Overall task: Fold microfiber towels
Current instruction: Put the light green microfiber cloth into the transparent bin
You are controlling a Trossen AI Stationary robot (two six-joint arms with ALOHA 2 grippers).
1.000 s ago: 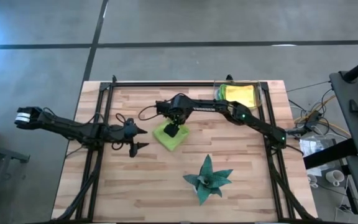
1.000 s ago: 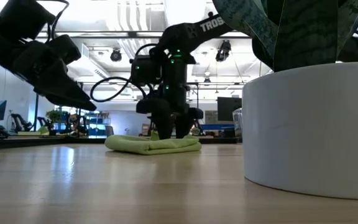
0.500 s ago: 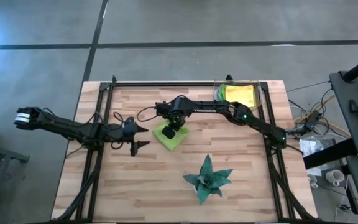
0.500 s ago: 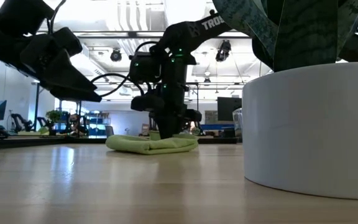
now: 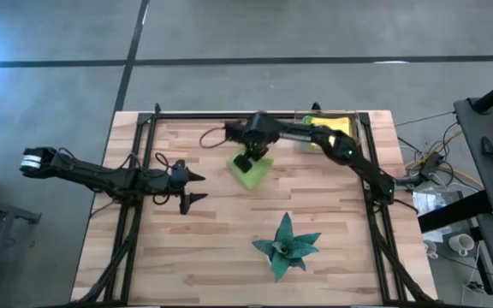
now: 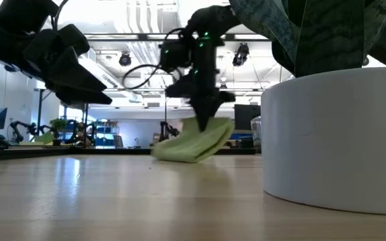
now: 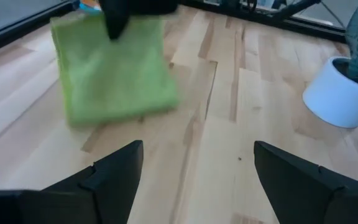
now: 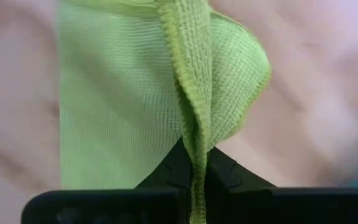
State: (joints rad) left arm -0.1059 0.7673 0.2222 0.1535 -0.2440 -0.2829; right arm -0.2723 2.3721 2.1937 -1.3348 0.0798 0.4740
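Blurring green towel (image 6: pixel 194 142), far edge hidden.

Towel (image 5: pixel 251 170) hangs from right tool (image 5: pixel 245 162), behind plant (image 5: pixel 286 245).

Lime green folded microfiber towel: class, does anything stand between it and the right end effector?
Nothing visible does. The right end effector is already shut on the lime green folded microfiber towel, pinching its edge and lifting one side off the wooden table.

Right end effector (image 5: pixel 245 160) clamped; left end effector (image 5: pixel 192 188) agape.
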